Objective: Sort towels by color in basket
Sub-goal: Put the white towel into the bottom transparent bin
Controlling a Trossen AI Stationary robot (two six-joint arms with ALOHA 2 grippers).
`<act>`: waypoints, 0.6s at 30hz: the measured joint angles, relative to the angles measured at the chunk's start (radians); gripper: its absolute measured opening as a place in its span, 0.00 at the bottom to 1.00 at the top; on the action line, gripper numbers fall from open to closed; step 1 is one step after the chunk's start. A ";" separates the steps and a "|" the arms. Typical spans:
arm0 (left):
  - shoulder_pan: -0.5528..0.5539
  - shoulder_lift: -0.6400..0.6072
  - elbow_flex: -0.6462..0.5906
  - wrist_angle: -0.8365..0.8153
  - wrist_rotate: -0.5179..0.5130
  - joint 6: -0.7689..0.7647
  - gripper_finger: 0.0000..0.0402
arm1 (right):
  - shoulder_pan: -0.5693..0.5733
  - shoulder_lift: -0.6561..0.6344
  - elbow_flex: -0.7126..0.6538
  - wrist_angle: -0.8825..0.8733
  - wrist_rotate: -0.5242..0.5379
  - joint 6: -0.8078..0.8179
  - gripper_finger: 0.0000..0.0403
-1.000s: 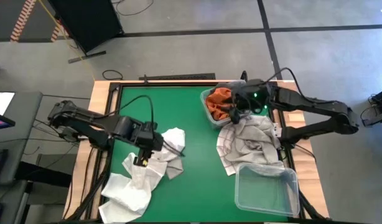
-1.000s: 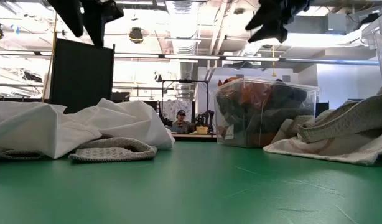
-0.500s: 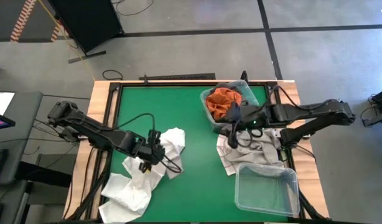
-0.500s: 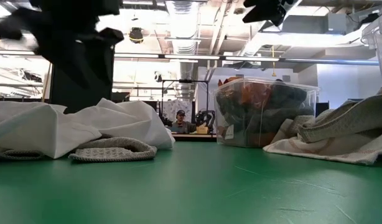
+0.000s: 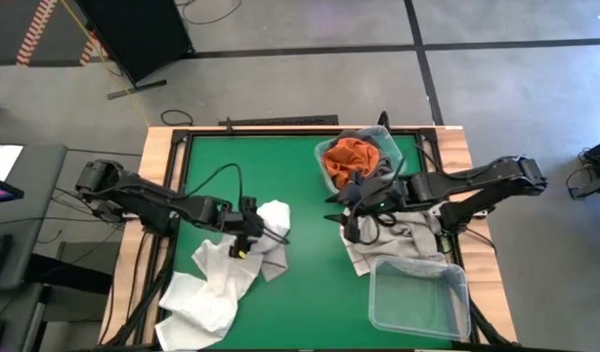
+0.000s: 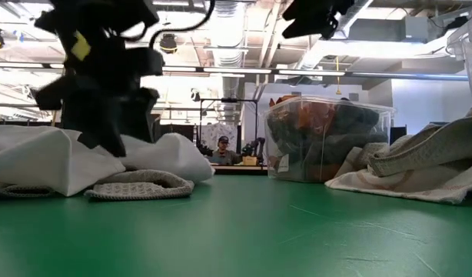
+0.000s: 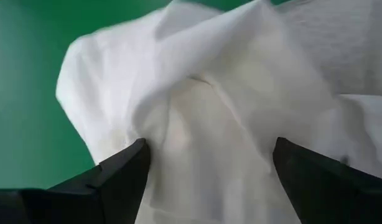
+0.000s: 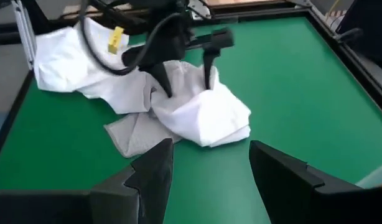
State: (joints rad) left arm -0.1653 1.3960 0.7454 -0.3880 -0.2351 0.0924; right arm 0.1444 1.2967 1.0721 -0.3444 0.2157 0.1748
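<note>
High view shows the left gripper [image 5: 249, 227] low over the crumpled plain white cloth towels [image 5: 266, 233] on the left half of the green felt-topped table [image 5: 300, 196], jaws spread wide with a fold of white between the tips but nothing pinched yet, which the left wrist view confirms with both dark fingers [image 7: 125, 168] straddling a ridge of white cloth. We judge the step in hand is picking one white towel off this heap. To do it well we want the tips pressed down onto a single raised fold, not the thick bunch where layers overlap, then closed fully and lifted straight up so only one towel comes. We watch for the knitted grey-white cloth [image 6: 140, 185] lying against the white pile, since it could drag along. The right gripper [image 5: 351, 220] hangs above the table near its middle, beside the grey plaid towel heap [image 5: 407, 230], jaws part open and empty, waiting. Counts: two clear plastic bins, one at the far side [image 5: 331, 168] holding a rust orange cloth [image 5: 354, 154] with something dark beside it, one empty at the near right corner [image 5: 417, 293]. One rust orange towel visible. On the left, white cloth in about three lumps; we cannot tell how many separate towels that makes. On the right, one grey plaid heap, maybe two cloths, folds hide the edges. Two arms. One person far back in the room in the low view.
</note>
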 joint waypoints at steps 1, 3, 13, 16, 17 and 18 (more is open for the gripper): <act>0.018 0.000 -0.017 0.027 0.001 0.000 0.81 | 0.000 0.009 0.000 0.004 0.000 0.000 0.59; 0.053 0.000 -0.046 0.088 0.003 0.008 0.80 | 0.000 0.032 0.000 0.005 0.000 0.000 0.59; 0.156 0.000 -0.083 0.163 0.111 0.059 0.40 | 0.000 0.085 0.000 0.040 -0.002 -0.001 0.59; 0.163 0.000 -0.081 0.160 0.126 0.083 0.17 | 0.000 0.084 0.000 0.049 -0.004 0.000 0.59; 0.163 0.000 -0.075 0.155 0.127 0.094 0.09 | 0.001 0.084 0.000 0.048 -0.004 0.000 0.59; 0.163 -0.004 -0.068 0.154 0.127 0.102 0.05 | 0.005 0.084 0.000 0.049 -0.004 0.000 0.59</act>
State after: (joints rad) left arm -0.0025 1.3922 0.6775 -0.2342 -0.1079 0.1943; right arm 0.1491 1.3808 1.0721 -0.2956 0.2115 0.1749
